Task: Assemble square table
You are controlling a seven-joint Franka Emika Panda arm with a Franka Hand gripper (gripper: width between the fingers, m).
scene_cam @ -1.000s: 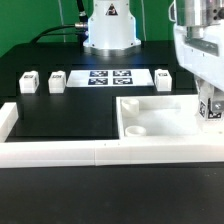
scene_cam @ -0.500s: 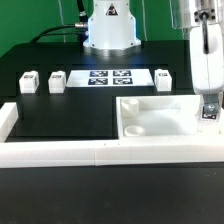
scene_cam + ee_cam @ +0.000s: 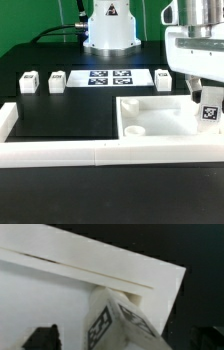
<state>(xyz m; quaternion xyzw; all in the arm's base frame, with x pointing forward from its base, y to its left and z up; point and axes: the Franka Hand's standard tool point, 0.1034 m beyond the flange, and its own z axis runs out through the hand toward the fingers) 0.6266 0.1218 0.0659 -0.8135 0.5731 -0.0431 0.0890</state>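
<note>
The white square tabletop (image 3: 150,108) lies tray-like against the front border wall, at the exterior view's right. My gripper (image 3: 205,100) hangs over its right part and is open around a white tagged leg block (image 3: 209,112), standing upright at the tray's right corner. In the wrist view the leg (image 3: 118,321) stands between my dark fingers (image 3: 42,337), close to the tabletop's corner rim (image 3: 120,277); my gripper (image 3: 125,345) is mostly cut off. Three more leg blocks lie at the back: two at the left (image 3: 28,82) (image 3: 57,80) and one at the right (image 3: 163,78).
The marker board (image 3: 108,77) lies at the back centre before the robot base (image 3: 108,30). The long white border wall (image 3: 60,150) runs along the front and turns up the left side.
My hand has turned about its upright axis and stayed over the tray's right side. The leg block has been released at about the same spot.
</note>
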